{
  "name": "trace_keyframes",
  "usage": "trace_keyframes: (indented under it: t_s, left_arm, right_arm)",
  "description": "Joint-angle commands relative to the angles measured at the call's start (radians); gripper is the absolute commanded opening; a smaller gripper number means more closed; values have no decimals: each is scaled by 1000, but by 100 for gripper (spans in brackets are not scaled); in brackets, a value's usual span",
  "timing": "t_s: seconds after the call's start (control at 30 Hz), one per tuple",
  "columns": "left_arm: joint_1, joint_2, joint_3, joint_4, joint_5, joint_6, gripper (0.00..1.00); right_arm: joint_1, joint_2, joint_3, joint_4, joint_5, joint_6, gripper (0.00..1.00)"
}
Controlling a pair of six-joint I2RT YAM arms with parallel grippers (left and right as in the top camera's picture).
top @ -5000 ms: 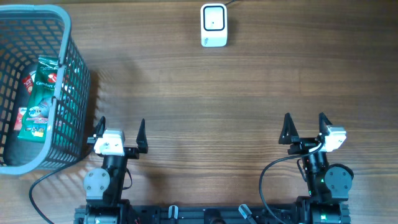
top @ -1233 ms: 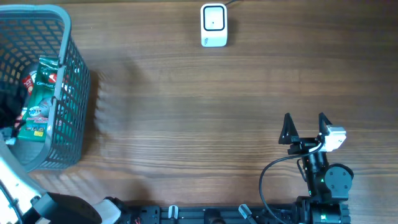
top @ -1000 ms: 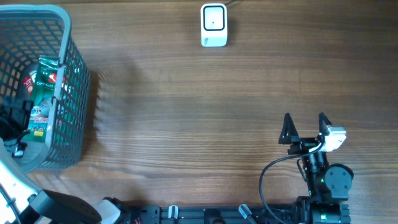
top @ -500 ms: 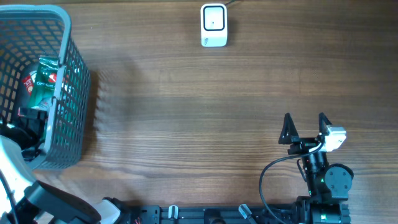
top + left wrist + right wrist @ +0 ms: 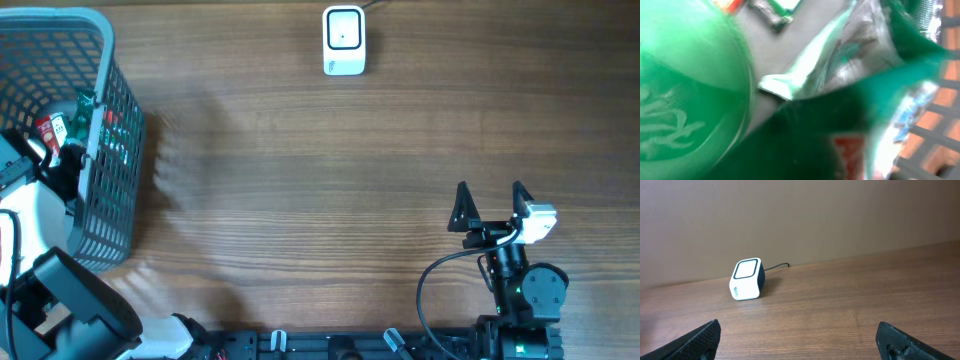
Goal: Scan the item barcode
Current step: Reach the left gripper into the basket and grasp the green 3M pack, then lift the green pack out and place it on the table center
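Note:
A green snack packet [image 5: 84, 101] lies inside the grey mesh basket [image 5: 110, 60] at the far left. My left gripper [image 5: 68, 160] reaches down into the basket right at the packet; its fingers are hidden. In the left wrist view the green packet [image 5: 805, 130] fills the frame, blurred and crumpled with silver foil showing, and no fingers show. The white barcode scanner [image 5: 343, 40] stands at the table's far edge, also seen as the scanner [image 5: 746, 279] in the right wrist view. My right gripper [image 5: 490, 192] rests open near the front right, nothing between its fingers [image 5: 800, 339].
A red packet [image 5: 48, 128] and other small packets [image 5: 775, 10] lie in the basket, beside a round green tub [image 5: 685, 90]. The basket's mesh wall [image 5: 935, 135] stands close on the right of the left wrist view. The scanner's cable runs off the far edge.
My left arm has pushed deeper into the basket over the green packet, which now looks bunched and partly covered. The right arm has not moved.

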Motion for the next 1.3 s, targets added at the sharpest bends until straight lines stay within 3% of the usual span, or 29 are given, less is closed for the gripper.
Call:
trace_keyframes:
  t_s: [0.0,0.27,0.53,0.63,0.73,0.8,0.9,1.1,1.27]
  left_arm:
    - [-11,-6,16,72,170,-3,4]
    - [47,-208,212,72,258,-74,4]
    - [81,-600,298,47,257,-100,4]
    - [31,-721,298,-42,276,-80,4]
    - [-64,-764,297,-198,399,72,4]
    - [-174,-761,288,-355,499,259,4]
    - [-368,-733,208,-449,591,494,4]
    - [-716,-573,29,-304,605,553,4]
    - [-940,-265,-26,-129,590,556,4]
  right_arm:
    - [5,-3,-1,3,14,12,100]
    - [5,-3,-1,3,14,12,100]
    - [5,-3,-1,3,14,12,100]
    - [5,-3,-1,3,14,12,100]
    - [5,-3,-1,3,14,12,100]
    - [5,-3,-1,3,14,12,100]
    - [5,-3,-1,3,14,12,100]
    - [5,-3,-1,3,14,12,100]
    - [5,-3,-1,3,14,12,100]
